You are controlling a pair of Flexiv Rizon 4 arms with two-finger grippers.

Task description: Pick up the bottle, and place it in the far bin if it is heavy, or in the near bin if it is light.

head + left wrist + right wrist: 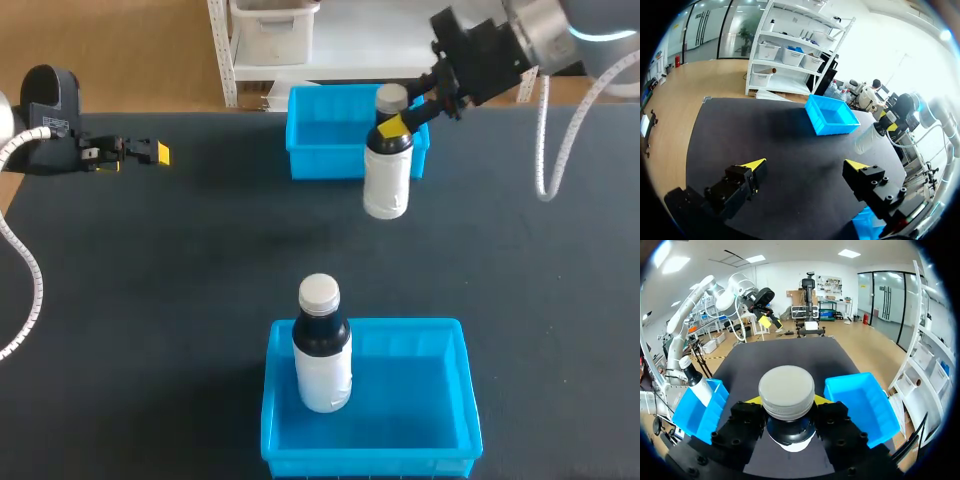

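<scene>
The right arm's fingers (392,127) are clenched on the dark neck of a white bottle (386,185), holding it clear of the bench (150,280) just in front of the far bin (320,165). It looks rigid and smooth-sided, so the neck under the cap seems the surest hold; its weight cannot be judged. There are two bottles and two bins: the second bottle (322,350) stands in the near bin (365,462). The left fingers (160,153) are spread and grasp nothing.

I operate in a robotics lab. My left arm (45,110) and right arm (560,30) flank a black table (150,280) bearing a far bin (320,165) and a near bin (370,462), both blue.
</scene>
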